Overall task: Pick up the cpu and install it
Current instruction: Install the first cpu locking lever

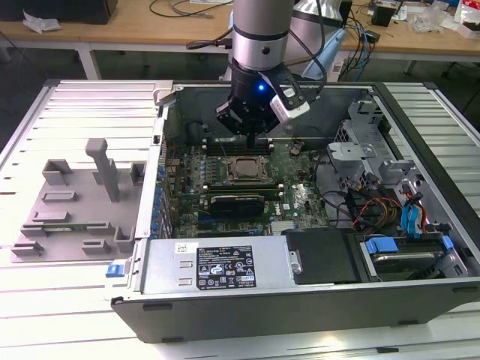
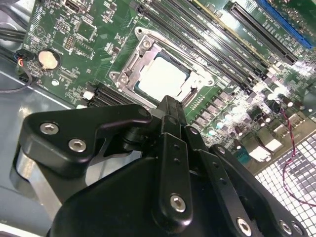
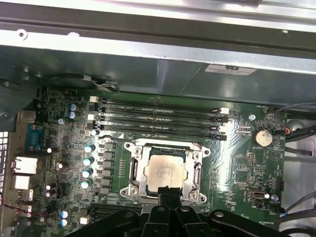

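Green motherboard (image 3: pixel 237 163), cpu (image 3: pixel 165 172) flat in socket, top up, claw (image 2: pixel 170 106) closed, empty

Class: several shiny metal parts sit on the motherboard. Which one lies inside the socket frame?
The cpu, a flat silvery square seated within the socket frame. The round coin cell battery sits apart, near the board's edge.

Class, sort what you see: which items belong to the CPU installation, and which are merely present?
Belongs to the job:
cpu, lying in the socket frame
gripper, above the socket
motherboard

Merely present:
grey plastic tray
coin cell battery
memory slots
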{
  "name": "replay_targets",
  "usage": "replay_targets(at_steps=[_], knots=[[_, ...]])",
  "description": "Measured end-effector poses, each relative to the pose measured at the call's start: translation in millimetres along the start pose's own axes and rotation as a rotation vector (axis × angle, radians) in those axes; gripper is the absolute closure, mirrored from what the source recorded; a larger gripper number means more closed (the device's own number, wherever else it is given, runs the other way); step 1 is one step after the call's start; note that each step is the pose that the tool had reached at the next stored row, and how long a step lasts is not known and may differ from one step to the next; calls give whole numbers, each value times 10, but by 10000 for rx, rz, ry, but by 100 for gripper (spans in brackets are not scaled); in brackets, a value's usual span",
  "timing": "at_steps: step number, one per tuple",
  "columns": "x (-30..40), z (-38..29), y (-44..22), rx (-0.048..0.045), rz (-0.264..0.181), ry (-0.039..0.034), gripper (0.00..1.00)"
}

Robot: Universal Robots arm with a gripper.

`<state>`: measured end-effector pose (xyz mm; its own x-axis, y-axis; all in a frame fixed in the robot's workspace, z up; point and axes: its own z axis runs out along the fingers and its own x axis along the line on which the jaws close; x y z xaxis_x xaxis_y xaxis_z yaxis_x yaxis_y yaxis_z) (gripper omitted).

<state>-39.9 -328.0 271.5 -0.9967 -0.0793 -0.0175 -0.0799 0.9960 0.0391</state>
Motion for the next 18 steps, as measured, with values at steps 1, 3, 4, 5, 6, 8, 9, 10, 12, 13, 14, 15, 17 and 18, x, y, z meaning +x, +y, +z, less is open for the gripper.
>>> replay_targets(at_steps=[1, 3, 4, 5, 6, 8, 9, 10, 12, 13, 14, 15, 17, 18], knots=[[32, 0, 2, -1, 1, -5, 89], [98, -1, 8, 0, -1, -15, 89], [138, -2, 11, 1, 0, -21, 89], [171, -1, 14, -1, 0, -27, 89], [204, -3, 16, 1, -2, -33, 89], [289, -4, 23, 3, -1, -60, 89], [332, -4, 26, 5, -4, -74, 89], [396, -5, 32, 5, -1, -90, 89], [511, -7, 41, 7, -2, -108, 89], [544, -7, 44, 7, -4, -109, 89], [572, -7, 46, 7, -4, -110, 89], [594, -7, 48, -8, -3, -113, 89], [623, -8, 50, -124, -1, -130, 89], [636, -8, 51, -192, 0, -139, 89]])
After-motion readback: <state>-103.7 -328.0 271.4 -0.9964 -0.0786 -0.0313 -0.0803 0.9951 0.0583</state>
